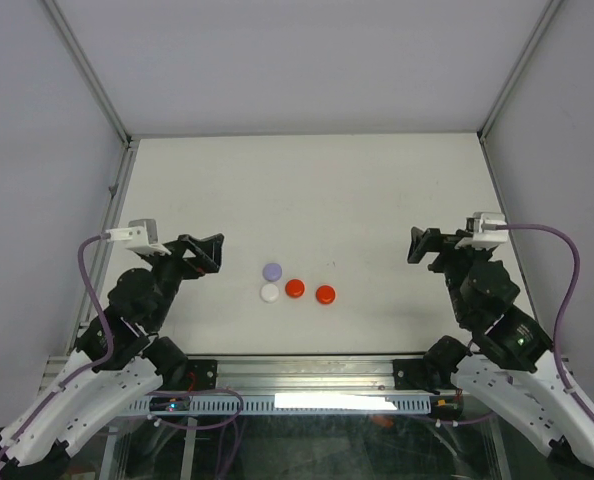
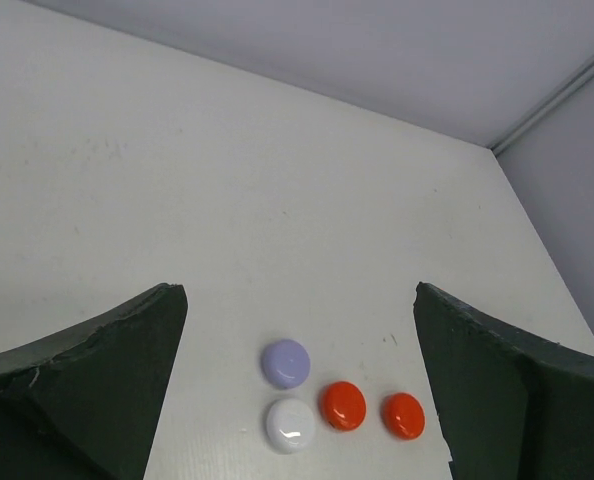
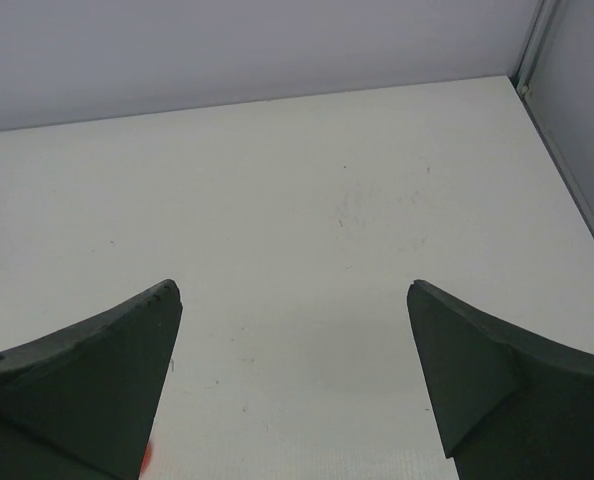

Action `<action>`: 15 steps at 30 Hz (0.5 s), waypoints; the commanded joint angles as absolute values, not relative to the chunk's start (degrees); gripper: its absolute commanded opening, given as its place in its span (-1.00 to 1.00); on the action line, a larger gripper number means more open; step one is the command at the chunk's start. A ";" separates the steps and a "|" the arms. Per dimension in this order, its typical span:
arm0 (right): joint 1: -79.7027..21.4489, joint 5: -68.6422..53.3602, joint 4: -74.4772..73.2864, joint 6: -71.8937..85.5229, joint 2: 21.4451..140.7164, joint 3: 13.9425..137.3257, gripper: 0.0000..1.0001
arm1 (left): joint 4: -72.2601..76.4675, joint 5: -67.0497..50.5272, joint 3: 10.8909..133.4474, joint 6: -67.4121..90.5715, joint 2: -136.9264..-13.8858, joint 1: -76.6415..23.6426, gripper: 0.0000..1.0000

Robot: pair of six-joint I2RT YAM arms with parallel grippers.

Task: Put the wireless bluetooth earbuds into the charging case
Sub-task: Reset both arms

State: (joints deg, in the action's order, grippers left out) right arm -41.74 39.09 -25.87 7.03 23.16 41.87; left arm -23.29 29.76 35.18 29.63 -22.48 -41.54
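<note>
- Pincers first: the left pincer (image 1: 210,254) and the right pincer (image 1: 418,246) both stand wide open with nothing between their fingers. They hang over the tabletop (image 1: 307,180) at 9 o'clock and 3 o'clock of a small cluster.
- Earbuds: no tiny stemmed earbud shows in any view, so I cannot tell where they are.
- The cluster sits a little toward 6 o'clock of the tabletop's centre. It has a lilac disc (image 1: 272,270), a white disc (image 1: 269,292) just at its 6 o'clock, then a first red disc (image 1: 294,288) and a second red disc (image 1: 325,294) off toward 3 o'clock.
- These glossy discs may be a closed charging case each, but no seam or hinge is visible.
- Handling, as a judgement: earbuds of this kind would be very light, hard and slippery. They would skid or flip easily under a fingertip, so the best hold is across the stem, pinched gently.
- Surface: matt white, flat, faintly scuffed and speckled.
- Room: plain pale grey walls (image 1: 297,60) close in at 9, 12 and 3 o'clock, with metal corner rails (image 1: 87,70).
</note>
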 commanded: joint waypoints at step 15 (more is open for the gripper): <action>-41.57 38.46 -21.28 4.52 16.47 39.86 0.98 | -11.14 32.39 30.23 12.34 -21.73 -41.12 0.98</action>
